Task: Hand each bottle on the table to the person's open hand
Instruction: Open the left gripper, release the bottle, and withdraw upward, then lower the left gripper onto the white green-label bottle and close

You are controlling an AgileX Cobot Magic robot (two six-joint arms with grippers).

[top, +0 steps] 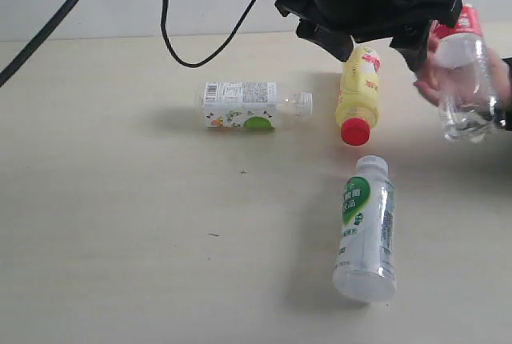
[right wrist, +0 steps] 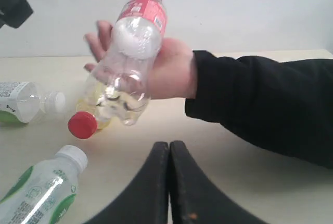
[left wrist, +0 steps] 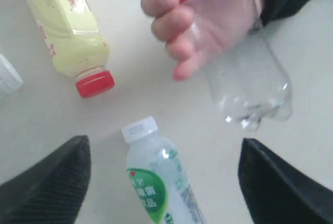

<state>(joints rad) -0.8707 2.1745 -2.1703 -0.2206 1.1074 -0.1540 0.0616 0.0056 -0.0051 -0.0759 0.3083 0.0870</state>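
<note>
We see a matt, pale wood-grain table [top: 120, 264]. The cola bottle [right wrist: 130, 73] is clear glossy plastic; the yellow bottle [top: 358, 92] and milky bottle [top: 366, 236] look like smooth plastic with a sheen. The sleeve [right wrist: 260, 99] is matt black cloth.

four bottles in all. three lie on the desk [top: 120, 240]: one yellow bottle [top: 359, 92], one milky white-green bottle [top: 366, 232], one small clear bottle [top: 244, 106] with a white-green label. one clear red-labelled bottle [top: 466, 80] rests in the one hand [right wrist: 171, 73]. two bottles have red caps.
</note>
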